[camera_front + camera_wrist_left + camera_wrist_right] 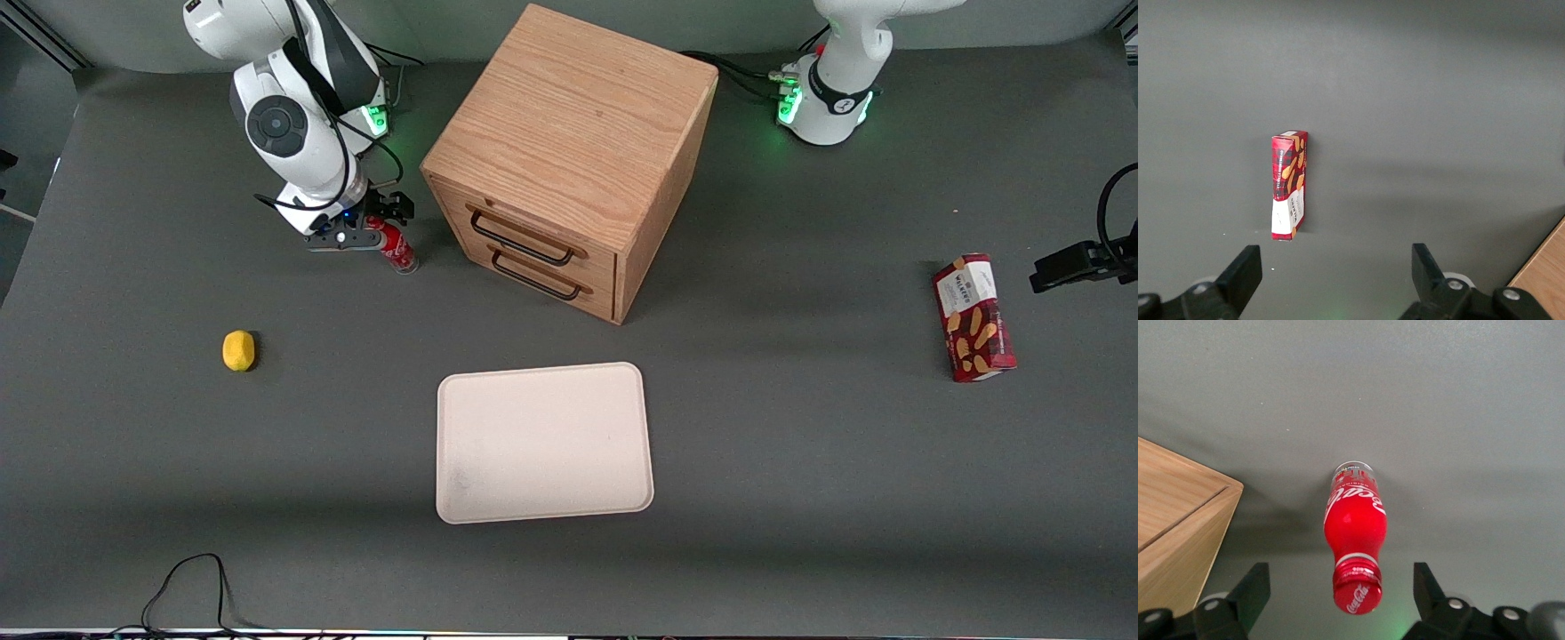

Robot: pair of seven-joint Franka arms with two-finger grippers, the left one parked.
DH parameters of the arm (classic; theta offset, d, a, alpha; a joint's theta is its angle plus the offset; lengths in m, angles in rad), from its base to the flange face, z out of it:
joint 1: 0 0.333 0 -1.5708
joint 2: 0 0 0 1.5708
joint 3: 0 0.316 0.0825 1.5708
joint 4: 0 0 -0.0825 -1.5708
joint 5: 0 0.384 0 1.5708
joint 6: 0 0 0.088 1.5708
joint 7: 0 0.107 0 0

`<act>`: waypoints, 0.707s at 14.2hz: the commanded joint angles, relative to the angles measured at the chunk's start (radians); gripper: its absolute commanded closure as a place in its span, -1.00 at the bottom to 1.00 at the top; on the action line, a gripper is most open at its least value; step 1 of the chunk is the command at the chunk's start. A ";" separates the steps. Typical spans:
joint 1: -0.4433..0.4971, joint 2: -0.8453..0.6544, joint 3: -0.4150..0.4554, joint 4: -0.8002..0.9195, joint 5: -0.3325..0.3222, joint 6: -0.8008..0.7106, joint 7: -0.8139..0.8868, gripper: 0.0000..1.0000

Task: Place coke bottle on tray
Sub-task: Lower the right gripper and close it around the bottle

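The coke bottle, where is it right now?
The coke bottle stands on the table beside the wooden cabinet, toward the working arm's end, with the open gripper above its cap.

1. Even, diffuse overhead light fills the front view; the dark grey table (800, 498) shows no harsh glare
2. The wooden cabinet (569, 151) throws a soft, broad shadow on the table toward the parked arm's end
3. Green indicator lights glow at both arm bases, tinting the cloth close by
4. In the right wrist view the coke bottle (1355, 537) is sharp, with a soft highlight on its red shoulder and a faint shadow beside it; the open gripper (1341, 600), above its cap, has dark, slightly blurred fingers (1245, 597)
5. The tray (542, 442) looks bright, nearly washed out
6. The biscuit box (1289, 185) casts a faint shadow
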 commanded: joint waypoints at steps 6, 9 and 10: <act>0.010 0.015 -0.011 -0.024 0.003 0.052 -0.030 -0.83; 0.009 0.019 -0.012 -0.024 0.003 0.052 -0.036 -0.66; 0.009 0.022 -0.014 -0.024 0.001 0.052 -0.036 -0.58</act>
